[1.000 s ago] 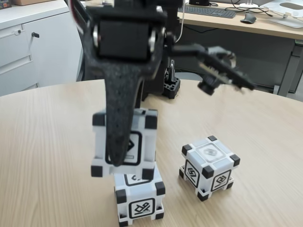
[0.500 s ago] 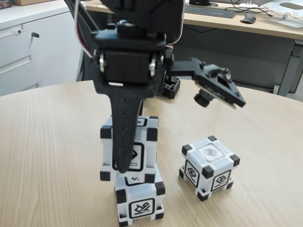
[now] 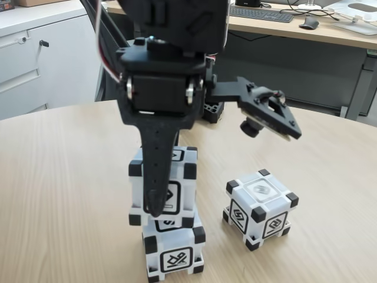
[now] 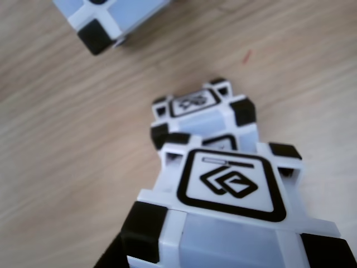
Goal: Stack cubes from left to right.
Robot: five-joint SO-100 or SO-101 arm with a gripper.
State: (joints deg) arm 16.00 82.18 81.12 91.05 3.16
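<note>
In the fixed view my gripper [image 3: 160,203] is shut on a white cube [image 3: 177,188] with black corners; one black finger [image 3: 154,171] runs down its front face. That cube is right on top of a second cube [image 3: 174,252] near the table's front edge, shifted slightly left; I cannot tell whether they touch. A third cube [image 3: 259,209] stands alone to the right. In the other view the held cube [image 4: 228,190] is large and close, the lower cube [image 4: 203,109] peeks out beyond it, and the lone cube [image 4: 106,17] shows at the top left.
The wrist camera mount [image 3: 268,112] juts out to the right above the lone cube. A small black stand [image 3: 213,109] sits at the back of the round wooden table [image 3: 59,177]. Behind are a white cabinet [image 3: 41,53] and a desk [image 3: 294,26].
The gripper has come down and a little to the right with the held cube, bringing it from a tilted, higher spot down onto the lower cube. The lone cube has not moved.
</note>
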